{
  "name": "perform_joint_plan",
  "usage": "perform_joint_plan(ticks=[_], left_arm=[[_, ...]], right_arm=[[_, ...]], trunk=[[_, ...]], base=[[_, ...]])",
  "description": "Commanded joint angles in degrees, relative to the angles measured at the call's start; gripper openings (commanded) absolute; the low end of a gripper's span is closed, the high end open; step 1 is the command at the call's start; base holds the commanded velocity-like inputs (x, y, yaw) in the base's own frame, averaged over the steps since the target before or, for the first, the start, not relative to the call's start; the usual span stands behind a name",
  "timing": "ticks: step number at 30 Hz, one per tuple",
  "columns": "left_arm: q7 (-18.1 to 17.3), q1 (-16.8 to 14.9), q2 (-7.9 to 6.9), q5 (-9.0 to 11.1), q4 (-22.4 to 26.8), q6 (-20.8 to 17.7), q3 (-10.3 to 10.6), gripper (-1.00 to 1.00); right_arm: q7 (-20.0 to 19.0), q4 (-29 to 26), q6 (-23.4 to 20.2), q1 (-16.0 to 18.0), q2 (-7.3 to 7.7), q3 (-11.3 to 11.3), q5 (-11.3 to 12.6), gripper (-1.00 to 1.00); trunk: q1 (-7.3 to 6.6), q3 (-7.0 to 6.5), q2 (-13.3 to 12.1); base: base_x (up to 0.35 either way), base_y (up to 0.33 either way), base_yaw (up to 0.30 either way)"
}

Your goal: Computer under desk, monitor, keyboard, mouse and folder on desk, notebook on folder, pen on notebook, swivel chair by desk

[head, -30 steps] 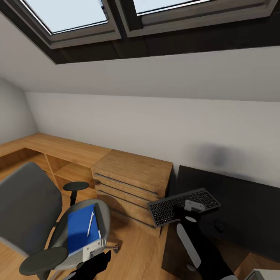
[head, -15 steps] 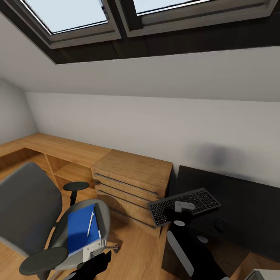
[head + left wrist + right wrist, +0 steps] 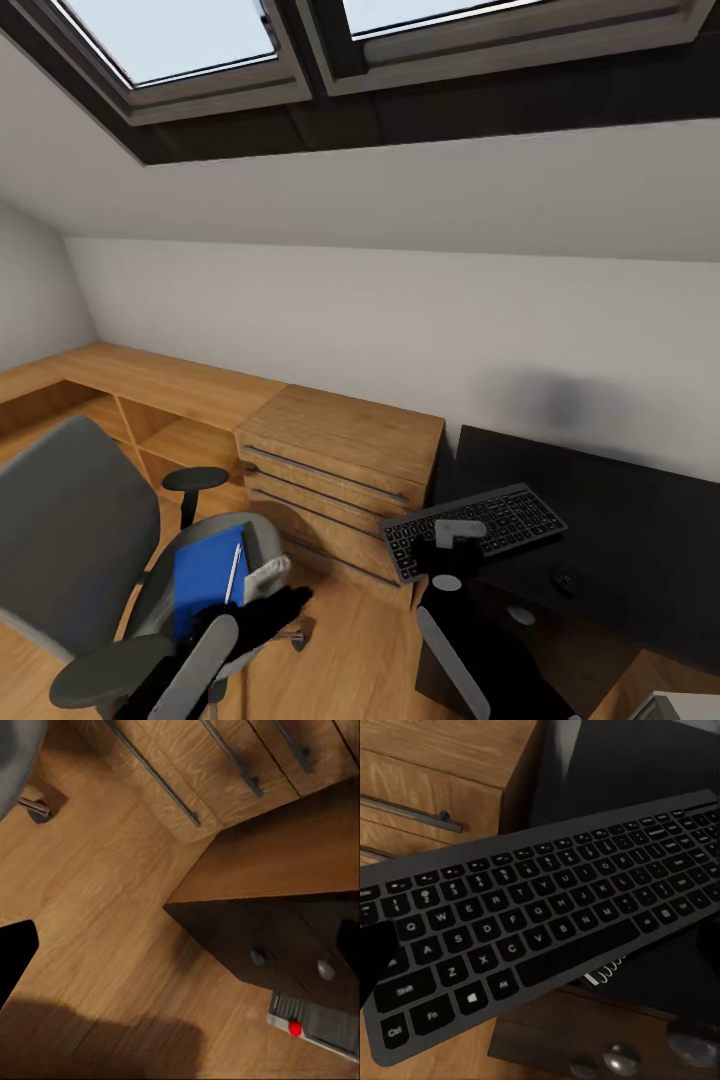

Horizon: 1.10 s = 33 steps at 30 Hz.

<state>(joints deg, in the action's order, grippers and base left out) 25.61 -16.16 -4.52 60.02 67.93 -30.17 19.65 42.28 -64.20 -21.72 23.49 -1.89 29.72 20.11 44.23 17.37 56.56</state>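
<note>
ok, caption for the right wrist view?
Keyboard overhanging the black desk's edge, wooden drawer chest beside it.

- Up top, two skylight windows [image 3: 180, 40] in dark frames, pale sky showing through the glass.
- Below them the sloped white ceiling [image 3: 400, 190] drops onto a plain white wall [image 3: 350, 330].
- A light wooden drawer chest [image 3: 335, 470] with long dark bar handles stands against that wall; the left wrist view catches its drawer fronts [image 3: 225, 772] from close by.
- Left of the chest, a low wooden shelf unit [image 3: 140, 400] runs along the wall into the corner, open compartments beneath its top.
- Wood-plank floor [image 3: 350, 650] spreads in front, grain clear in the left wrist view [image 3: 112, 930], a soft dark shadow [image 3: 90, 1042] lying across it.
</note>
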Motion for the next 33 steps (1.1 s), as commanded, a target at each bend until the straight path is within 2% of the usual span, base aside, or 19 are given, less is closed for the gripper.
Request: perform_joint_plan(ticks=[1, 3, 4, 8, 11, 12, 15, 16, 17, 22, 26, 32, 33], left_arm=[[-0.93, -3.45, -0.04, 4.28, -3.77, -2.40, 0.14, 1.00], [-2.31, -6.66, -0.01, 7.72, -7.32, -4.72, 0.13, 1.00], [-3.39, -9.63, 0.04, 10.91, -10.42, -6.57, 0.13, 1.00], [-4.63, -14.16, 0.04, 16.38, -14.49, -8.69, 0.13, 1.00], [-5.03, -16.08, 0.04, 19.68, -15.94, -9.41, 0.13, 1.00], [-5.18, -16.90, 0.07, 21.63, -16.56, -9.66, 0.13, 1.00], [-5.28, -17.80, 0.40, 24.12, -17.10, -9.87, 0.13, 1.00], [-5.31, -18.04, 0.73, 24.80, -17.21, -9.89, 0.13, 1.00], [-5.37, -18.44, 1.68, 25.94, -17.37, -9.91, 0.09, 1.00], [-5.47, -19.04, 4.33, 27.64, -17.68, -9.63, -0.53, 1.00], [-5.82, -19.19, 5.72, 28.09, -18.59, -9.30, -1.32, 1.00], [-7.14, -19.25, 6.24, 28.20, -20.91, -8.21, -2.89, 1.00], [-7.62, -19.25, 6.22, 28.20, -21.28, -7.55, -3.73, 1.00]], right_arm=[[0.43, -0.11, -0.28, 0.07, 0.08, 0.11, 0.24, 1.00], [0.43, -0.15, -0.27, 0.07, 0.15, 0.10, 0.19, 1.00], [0.46, -0.21, -0.27, 0.07, 0.21, 0.07, 0.16, 1.00], [0.50, -0.29, -0.22, 0.07, 0.33, -0.07, 0.13, 1.00], [0.59, -0.61, -0.12, 0.07, 0.50, -0.34, 0.14, 1.00], [0.90, -0.90, -0.07, 0.07, 0.70, -0.95, 0.17, 1.00], [1.79, -1.26, -0.02, 0.07, 0.90, -3.07, 0.24, 1.00], [2.10, -1.39, 0.02, 0.07, 0.92, -4.07, 0.29, 1.00], [2.54, -1.79, 0.11, 0.07, 0.95, -6.30, 0.35, 1.00], [3.11, -3.87, 0.19, 0.07, 0.97, -11.19, 0.65, 1.00], [3.32, -4.67, 0.18, 0.07, 0.98, -12.48, 0.82, 1.00], [3.40, -4.92, 0.23, 0.07, 0.82, -12.91, 0.88, 1.00], [3.41, -4.90, 0.25, 0.07, 0.74, -12.96, 0.89, 1.00]], trunk=[[0.01, 0.08, 0.06], [0.01, 0.08, 0.06], [0.01, 0.08, 0.06], [0.01, 0.08, 0.06], [0.01, 0.08, 0.06], [0.01, 0.08, 0.06], [0.01, 0.08, 0.06], [0.01, 0.08, 0.06], [0.01, 0.08, 0.06], [0.01, 0.08, 0.06], [0.01, 0.08, 0.06], [0.01, 0.08, 0.06], [0.01, 0.08, 0.06]], base=[[0.000, 0.000, 0.000], [0.000, 0.000, 0.000], [0.000, 0.000, 0.000], [0.000, 0.000, 0.000], [0.000, 0.000, 0.000], [0.000, 0.000, 0.000], [0.000, 0.000, 0.000], [0.000, 0.000, 0.000], [0.000, 0.000, 0.000], [0.000, 0.000, 0.000], [0.000, 0.000, 0.000], [0.000, 0.000, 0.000], [0.000, 0.000, 0.000]])
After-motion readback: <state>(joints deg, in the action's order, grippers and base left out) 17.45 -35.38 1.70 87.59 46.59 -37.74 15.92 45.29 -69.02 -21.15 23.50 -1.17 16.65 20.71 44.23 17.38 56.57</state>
